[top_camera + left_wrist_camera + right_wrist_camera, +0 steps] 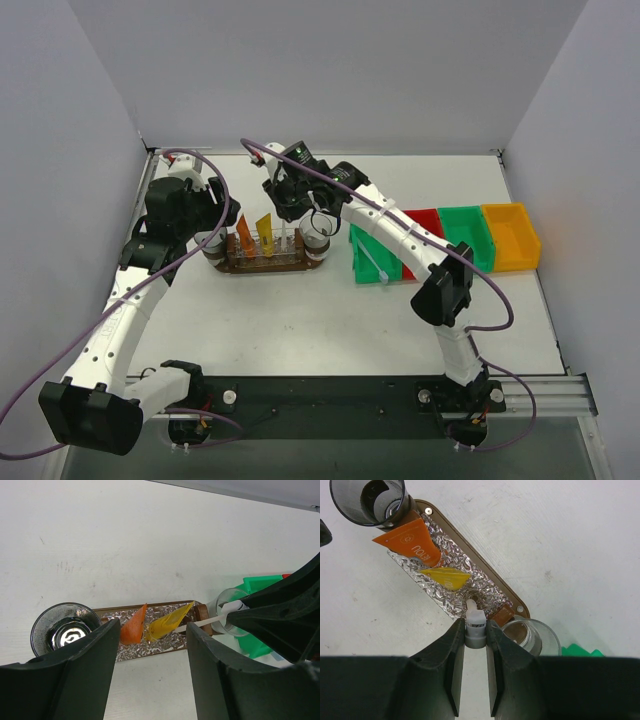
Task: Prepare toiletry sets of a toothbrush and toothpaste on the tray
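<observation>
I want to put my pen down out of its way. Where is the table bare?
Bare: the white table between the tray and the arm bases, and the strip along the back wall. Crowded: the tray, with cups, tubes, the left gripper and the right gripper holding a toothbrush; bins on the right.

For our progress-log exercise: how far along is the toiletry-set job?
Done: an orange toothpaste tube and a yellow tube stand on the tray. In hand: the right gripper is shut on a white toothbrush over the tray's end. To do: set it down; the left gripper is open, empty.
</observation>
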You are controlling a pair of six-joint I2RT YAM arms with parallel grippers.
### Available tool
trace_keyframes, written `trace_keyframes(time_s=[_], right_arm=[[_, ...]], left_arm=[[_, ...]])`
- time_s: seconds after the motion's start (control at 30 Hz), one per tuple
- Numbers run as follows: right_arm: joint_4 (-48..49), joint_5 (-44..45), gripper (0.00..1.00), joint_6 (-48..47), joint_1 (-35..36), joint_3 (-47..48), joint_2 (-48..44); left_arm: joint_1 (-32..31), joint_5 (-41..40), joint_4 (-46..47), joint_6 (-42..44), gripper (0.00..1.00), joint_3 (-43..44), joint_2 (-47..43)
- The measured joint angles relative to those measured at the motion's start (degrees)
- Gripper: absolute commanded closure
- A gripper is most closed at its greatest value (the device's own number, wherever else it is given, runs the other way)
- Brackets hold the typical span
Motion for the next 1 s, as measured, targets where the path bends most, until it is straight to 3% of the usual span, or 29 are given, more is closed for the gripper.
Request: trace_keyframes(time_s=[1.0], right_arm=[[4.2,1.7,1.0,-1.8,1.0,-1.6,1.3]], left_arm=[[0.0,-0.8,0.0,0.0,0.35,0.0,0.0]])
